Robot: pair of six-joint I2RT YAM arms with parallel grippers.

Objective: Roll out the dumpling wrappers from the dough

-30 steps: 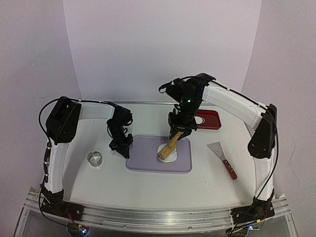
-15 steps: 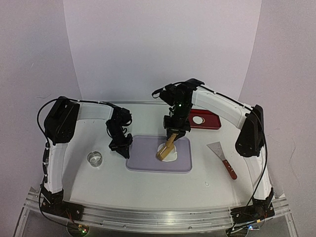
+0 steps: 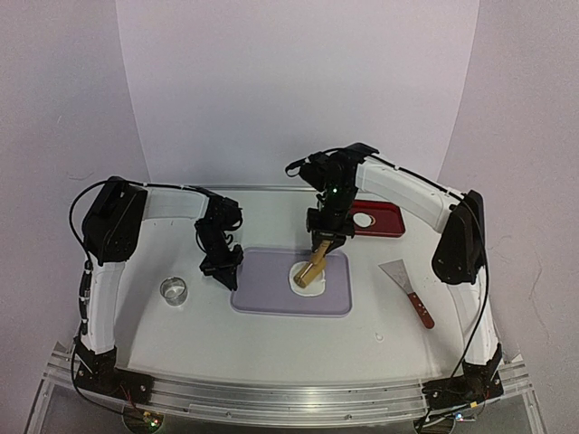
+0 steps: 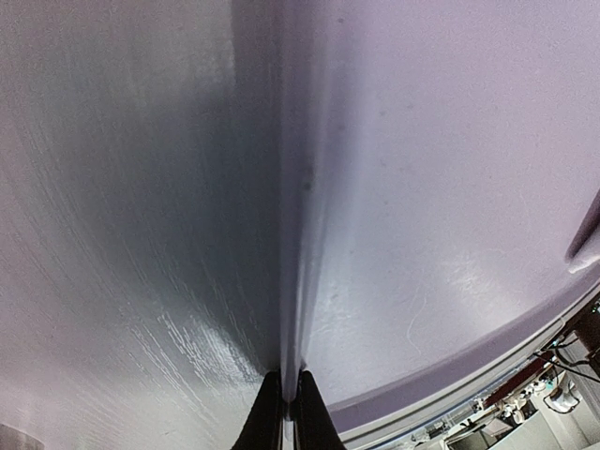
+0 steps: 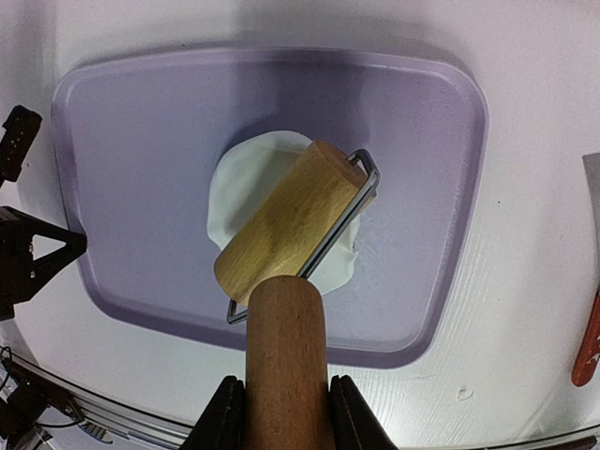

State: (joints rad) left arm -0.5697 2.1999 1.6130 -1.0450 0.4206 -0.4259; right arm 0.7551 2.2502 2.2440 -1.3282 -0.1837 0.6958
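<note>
Just ahead of the right gripper (image 5: pixel 286 408), dough (image 5: pixel 239 173) lies under the roller (image 5: pixel 291 220).

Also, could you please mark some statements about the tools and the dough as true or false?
1. The right gripper holds the wooden roller by its handle. True.
2. The roller head rests on the dough on the purple mat. True.
3. The metal ring cutter sits on the mat. False: it stands on the table, left of the mat.
4. The scraper lies left of the mat. False: it lies on the table, right of the mat.
5. The left gripper hangs open. False: it is shut on the mat's left edge.
</note>
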